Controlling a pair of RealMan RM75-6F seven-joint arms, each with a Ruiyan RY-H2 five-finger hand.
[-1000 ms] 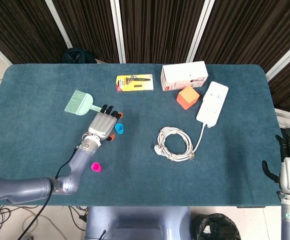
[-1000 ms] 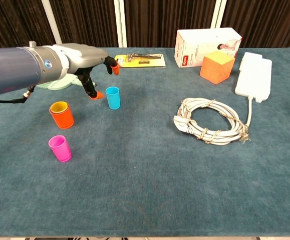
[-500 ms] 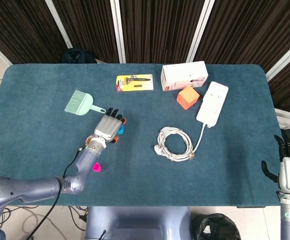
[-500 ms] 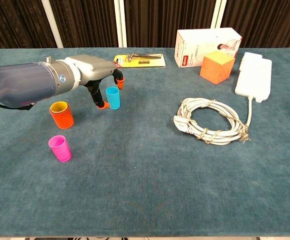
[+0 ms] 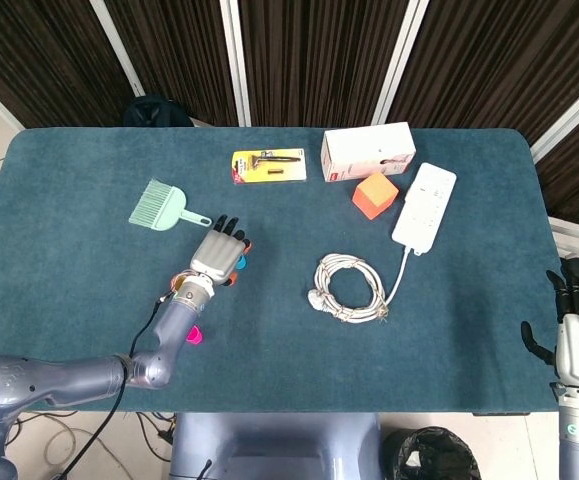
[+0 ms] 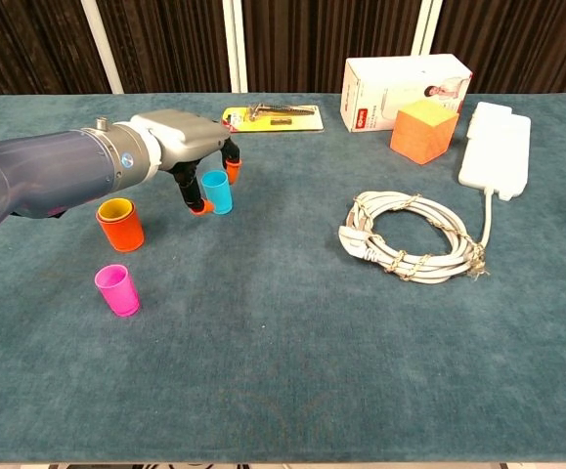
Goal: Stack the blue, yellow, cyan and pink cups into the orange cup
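Dark slatted panels stood behind a blue-carpeted tabletop (image 6: 292,371). The left robot hand (image 6: 187,147) hovered at the cyan cup (image 6: 217,191), fingers spread on either side of it, gripping nothing yet — the right robot hand (image 5: 575,340) hung idle off the right edge, fingers apart. Toward the left edge, the orange cup (image 6: 122,231) already held the yellow cup (image 6: 116,208); the pink cup (image 6: 117,290) stood nearer the front. A careless closure could tip the light cyan cup. The white box (image 6: 405,86) bore red lettering — unreadable.
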